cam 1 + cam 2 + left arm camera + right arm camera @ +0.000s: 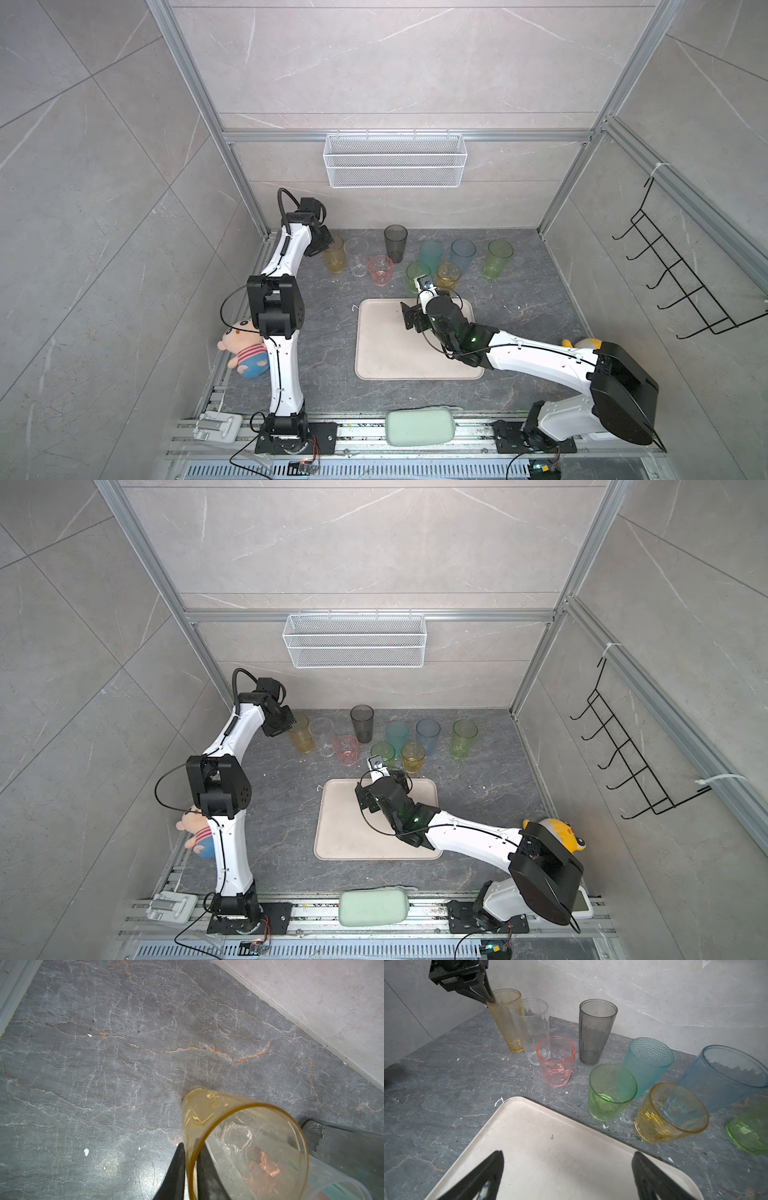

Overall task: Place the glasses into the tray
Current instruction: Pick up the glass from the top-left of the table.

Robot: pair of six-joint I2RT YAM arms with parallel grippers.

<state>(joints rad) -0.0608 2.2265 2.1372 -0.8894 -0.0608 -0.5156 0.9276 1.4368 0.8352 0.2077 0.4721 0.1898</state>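
At the far left, the left claw (190, 1146) is clenched on the rim of the tall amber glass (335, 257). One finger is inside the mouth and one outside, pinching the wall on the glass's left side. The glass stands on the grey tabletop (324, 332) with its long axis about vertical and its base down. The claw comes at it from above and from the left.

The tall clear glass (357, 257) is just to its right, too close to tell whether the two touch. The short pink glass (380, 270) stands a little nearer and further right.

The tray (382, 357) lies to the near right of the held glass and has no glass in it. The clear and pink glasses stand roughly on that line. In my judgement the amber glass should therefore go straight up first — clear of its neighbour's rim — and only then swing right and toward the near side.

Further right, the right claw (568, 1152) hangs released, jaws wide, over the tray's far edge. It faces the short green glass (610, 1093) and the short amber glass (670, 1113) — both just beyond the rim, and nearer to this arm than to the left one.
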